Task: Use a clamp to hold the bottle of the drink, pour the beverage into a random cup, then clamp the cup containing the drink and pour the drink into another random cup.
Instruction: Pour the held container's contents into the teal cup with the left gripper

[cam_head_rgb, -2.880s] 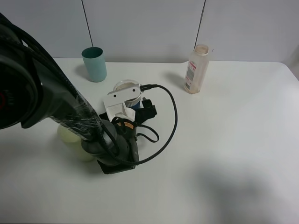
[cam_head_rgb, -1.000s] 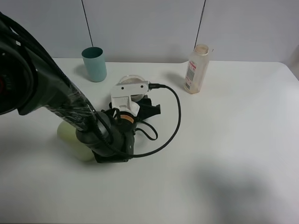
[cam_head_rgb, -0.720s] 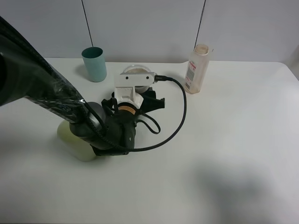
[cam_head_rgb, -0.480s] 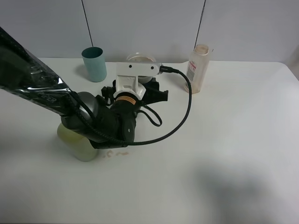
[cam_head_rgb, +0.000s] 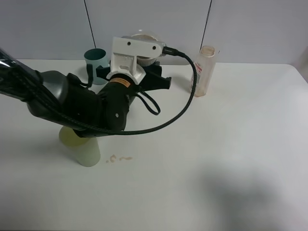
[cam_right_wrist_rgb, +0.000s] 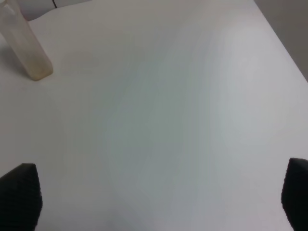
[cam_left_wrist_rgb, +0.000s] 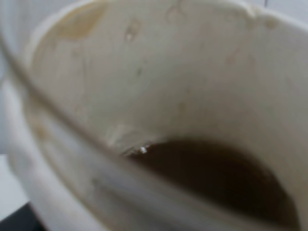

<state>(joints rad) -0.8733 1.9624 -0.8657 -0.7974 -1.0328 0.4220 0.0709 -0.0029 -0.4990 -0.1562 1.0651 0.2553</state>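
Left wrist view shows dark brown beverage pooled inside the cup

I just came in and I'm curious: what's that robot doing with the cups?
The left gripper is shut on a white cup and holds it up above the table, close to the teal cup. Dark brown drink sits inside the held cup. The bottle stands at the back, untouched. The right gripper is open, holding nothing. A few small spots lie by the pale green cup.
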